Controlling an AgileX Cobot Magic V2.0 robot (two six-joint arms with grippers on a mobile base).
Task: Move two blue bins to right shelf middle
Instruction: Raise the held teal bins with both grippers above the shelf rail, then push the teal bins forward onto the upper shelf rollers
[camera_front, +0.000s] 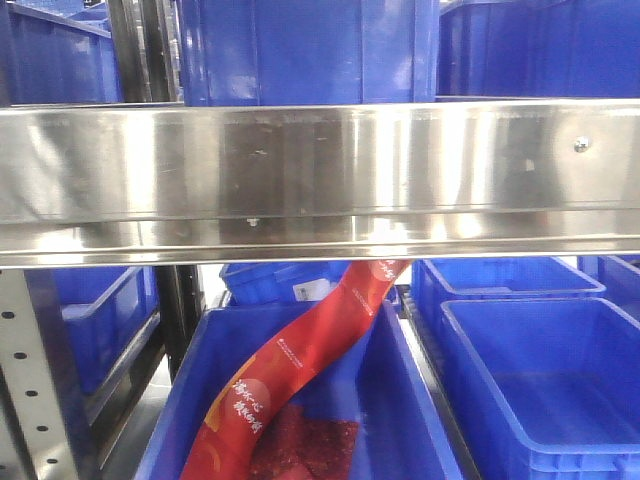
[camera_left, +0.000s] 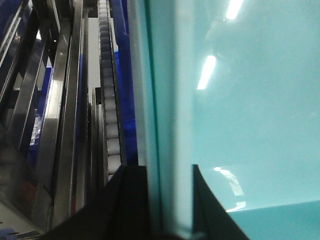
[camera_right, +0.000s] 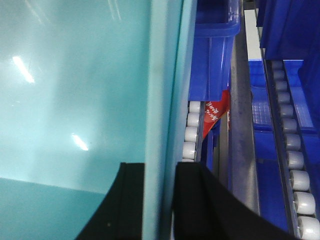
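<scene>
A bin is held between the two arms, one side wall taken by each gripper, so that its weight is shared and it can be kept level on the way to the shelf. In the left wrist view the left gripper (camera_left: 167, 200) is seen closed on the bin wall (camera_left: 167, 115), which appears pale teal under the light; one dark finger (camera_left: 127, 200) lies on the outer side of the wall and the other on the inner side, with the rim running up between them. The same hold is shown in the right wrist view: the right gripper (camera_right: 160, 200) is clamped on the opposite wall (camera_right: 165, 75), a finger (camera_right: 200, 205) to either side of it. Just beside that wall a roller track (camera_right: 191, 135) and a red bag (camera_right: 215, 117) are seen.

From the front, a steel shelf beam (camera_front: 320, 170) fills the middle of the view. Blue bins stand above it, and below it lie a lower bin (camera_front: 400, 400), holding the red bag (camera_front: 300, 370), and an empty bin (camera_front: 540, 390) to its right. Which of these, if any, is the held bin cannot be told
</scene>
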